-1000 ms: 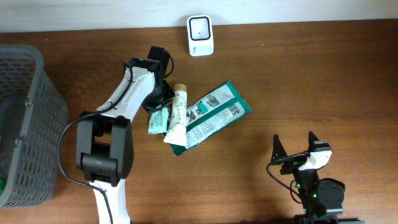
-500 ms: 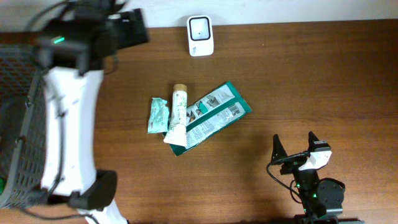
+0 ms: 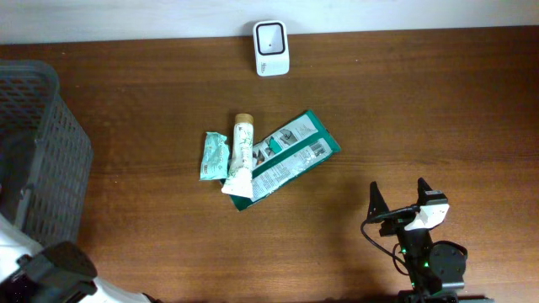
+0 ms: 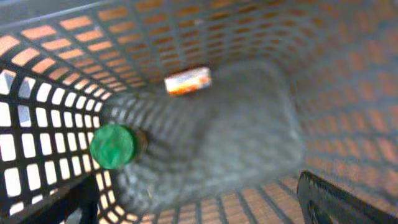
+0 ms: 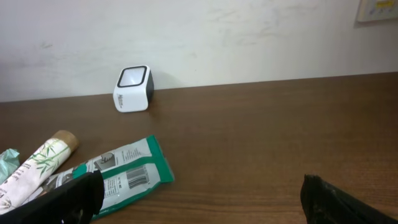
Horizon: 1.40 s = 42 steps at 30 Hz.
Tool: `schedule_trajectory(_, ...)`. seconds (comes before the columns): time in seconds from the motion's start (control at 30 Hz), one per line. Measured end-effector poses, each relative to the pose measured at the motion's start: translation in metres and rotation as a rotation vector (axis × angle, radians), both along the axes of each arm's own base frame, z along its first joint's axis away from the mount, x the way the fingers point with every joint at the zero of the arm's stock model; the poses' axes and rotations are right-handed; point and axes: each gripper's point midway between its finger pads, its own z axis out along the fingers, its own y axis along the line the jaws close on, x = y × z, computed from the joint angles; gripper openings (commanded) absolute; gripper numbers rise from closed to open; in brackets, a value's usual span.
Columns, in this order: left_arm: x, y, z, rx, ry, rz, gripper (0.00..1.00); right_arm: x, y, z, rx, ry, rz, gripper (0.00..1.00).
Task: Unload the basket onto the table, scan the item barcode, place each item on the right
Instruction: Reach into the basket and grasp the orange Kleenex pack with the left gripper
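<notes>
A brown wooden table (image 3: 438, 101) runs back to a pale wall (image 3: 126, 17). Nearest, at the front edge, the right tool (image 3: 397, 195) stands with its jaws spread wide and nothing between them, well apart from the goods. Off to the left, the left tool (image 4: 208, 198) hangs over the grey basket (image 3: 42, 143), its jaws likewise wide apart and empty.

Down in the basket lie a round green cap (image 4: 112, 147), perhaps on a bottle, and a small orange packet (image 4: 187, 81), the two apart. I'd guess those are still waiting to be taken out, though nothing proves it.

Mid-table three things lie together: a teal sachet (image 3: 214, 156), a tube (image 3: 242, 154) touching it, and a green pouch (image 3: 295, 151) partly under the tube, its barcode facing up. None is held and none is near the scanner (image 3: 271, 48), which sits far back by the wall. For these three the job looks already done: next an item in the basket must be picked up and its barcode shown to the scanner.
</notes>
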Motion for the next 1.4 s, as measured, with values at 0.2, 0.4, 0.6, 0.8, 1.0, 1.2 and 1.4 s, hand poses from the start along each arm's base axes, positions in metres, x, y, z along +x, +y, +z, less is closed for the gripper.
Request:
schedule_trajectory(0.2,-0.015,0.042,-0.102,-0.053,0.104,0.013,0.99,0.000,0.000,0.000,0.000,0.000,0.000,0.98)
schedule_trajectory(0.4,-0.001,0.086,-0.146,0.121,0.171,-0.248,0.88,0.000,0.000,0.000,0.001,0.000,0.000,0.98)
schedule_trajectory(0.6,0.004,0.089,-0.172,0.193,0.298,-0.482,0.84,0.000,0.000,0.000,0.000,0.000,0.000,0.98)
schedule_trajectory(0.8,0.011,0.094,-0.212,0.155,0.354,-0.563,0.73,0.000,0.000,0.000,0.000,0.000,0.000,0.98)
schedule_trajectory(1.0,0.019,0.100,-0.237,0.151,0.368,-0.595,0.63,0.000,0.000,0.000,0.000,0.000,0.000,0.98)
schedule_trajectory(1.2,0.024,0.106,-0.246,0.169,0.379,-0.617,0.02,0.000,0.000,0.000,0.000,0.000,0.000,0.98)
schedule_trajectory(1.4,0.026,0.104,-0.244,0.172,0.377,-0.623,0.00,0.000,0.000,0.000,0.001,0.000,0.000,0.98)
